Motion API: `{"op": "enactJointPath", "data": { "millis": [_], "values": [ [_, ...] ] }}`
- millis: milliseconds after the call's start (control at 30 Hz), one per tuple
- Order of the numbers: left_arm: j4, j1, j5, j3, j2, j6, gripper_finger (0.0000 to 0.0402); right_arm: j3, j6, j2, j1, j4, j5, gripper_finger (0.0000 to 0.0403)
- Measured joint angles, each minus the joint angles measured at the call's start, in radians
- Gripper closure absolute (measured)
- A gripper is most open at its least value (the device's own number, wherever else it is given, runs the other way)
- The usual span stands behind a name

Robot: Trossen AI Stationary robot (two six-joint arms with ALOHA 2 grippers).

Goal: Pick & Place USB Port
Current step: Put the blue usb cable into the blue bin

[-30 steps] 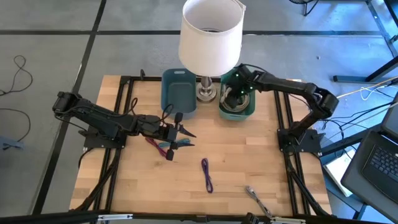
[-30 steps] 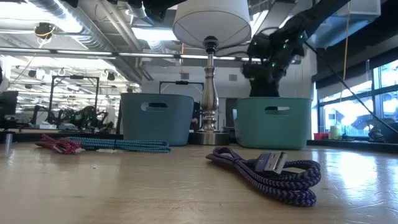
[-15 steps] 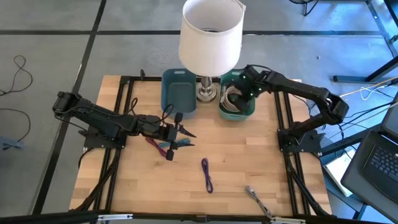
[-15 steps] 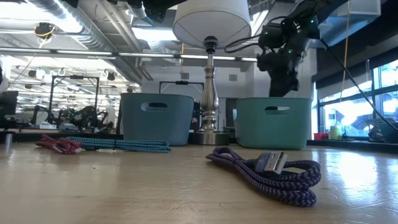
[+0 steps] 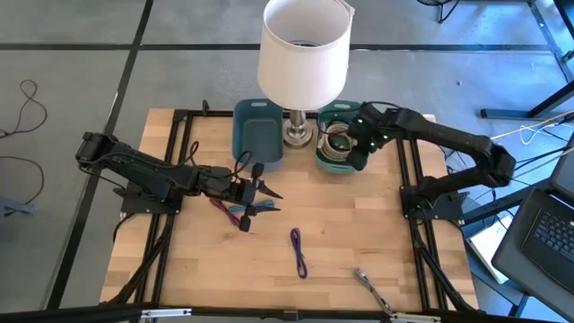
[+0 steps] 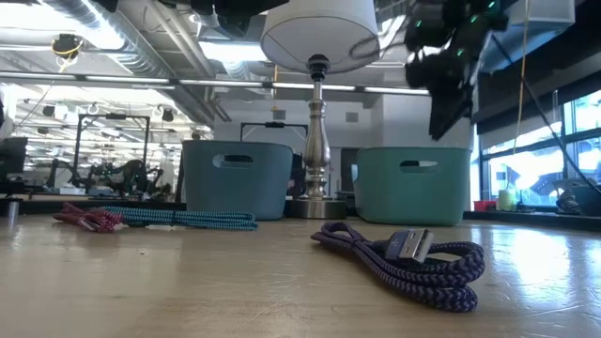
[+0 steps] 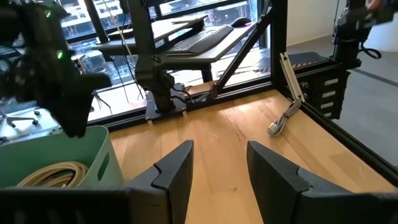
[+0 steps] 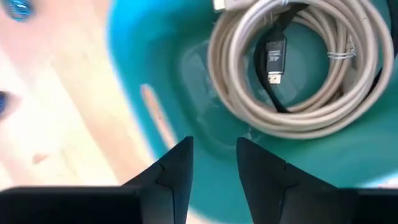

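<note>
Landmark: the lamp (image 5: pixel 302 54) at the back of the worktop (image 5: pixel 359 233) is taken as reference, with a blue bin (image 5: pixel 256 130) on one side of its base and a green bin (image 5: pixel 341 148) on the other.

Right pincer (image 5: pixel 360 148): it is held over the front rim of the green bin, just beside the lamp base; its fingers (image 8: pixel 177 165) are seen spread, with nothing between them.

Coiled beige cable (image 8: pixel 298 68): it is seen lying in the green bin, directly under the right pincer, with a dark plug (image 8: pixel 273 59) across the coil.

Purple USB cable (image 5: pixel 298 251): it lies on the open worktop, well in front of the lamp, its long axis running roughly from the lamp side toward the front edge; in the low view its plug (image 6: pixel 410 246) is seen resting on the folded loops.

Grey cable (image 5: pixel 369 285): it lies near the front edge, farther from the lamp than the purple one.

Left pincer (image 5: pixel 260 190): it is held in front of the blue bin, its fingers (image 7: pixel 177 174) spread and empty, with red and teal cables (image 5: pixel 235 213) just beside it.

Nearer arm: the left pincer is judged closer to the purple cable, while the grey one lies on the right arm's side.
</note>
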Motion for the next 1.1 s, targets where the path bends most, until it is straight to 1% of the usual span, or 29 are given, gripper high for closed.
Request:
{"op": "enactJointPath", "data": {
  "millis": [100,200,300,400,567,700,800,900,1000,1100],
  "values": [
    [-0.005,0.000,0.000,0.000,0.000,0.001,0.0258,0.000,0.060,-0.079,0.054,-0.039,0.004,0.0278],
    [-0.047,0.000,0.000,0.000,-0.001,-0.001,0.0258,0.000,0.152,-0.164,0.142,-0.090,0.025,0.0278],
    [-0.138,-0.003,0.006,0.000,-0.022,-0.009,0.0258,-0.006,0.276,-0.246,0.264,-0.123,0.044,0.0278],
    [-0.283,-0.020,0.006,0.000,-0.059,-0.031,0.0258,-0.040,0.431,-0.325,0.421,-0.093,0.060,0.0278],
    [-0.572,-0.070,0.009,0.000,-0.133,-0.112,0.0258,-0.161,0.657,-0.402,0.701,0.065,0.164,0.0278],
    [-0.779,-0.104,-0.006,0.000,-0.166,-0.234,0.0258,-0.284,0.744,-0.400,0.859,0.275,0.258,0.0278],
    [-0.903,-0.117,-0.056,0.000,-0.161,-0.290,0.0258,-0.373,0.751,-0.380,0.928,0.475,0.318,0.0278],
    [-0.968,-0.117,-0.114,0.000,-0.135,-0.297,0.0258,-0.426,0.751,-0.352,0.969,0.625,0.371,0.0278],
    [-1.008,-0.117,-0.153,0.000,-0.093,-0.297,0.0258,-0.443,0.749,-0.322,1.000,0.697,0.401,0.0278],
    [-1.019,-0.117,-0.163,0.000,-0.026,-0.297,0.0258,-0.431,0.742,-0.293,1.033,0.726,0.435,0.0278]
  ]
}}
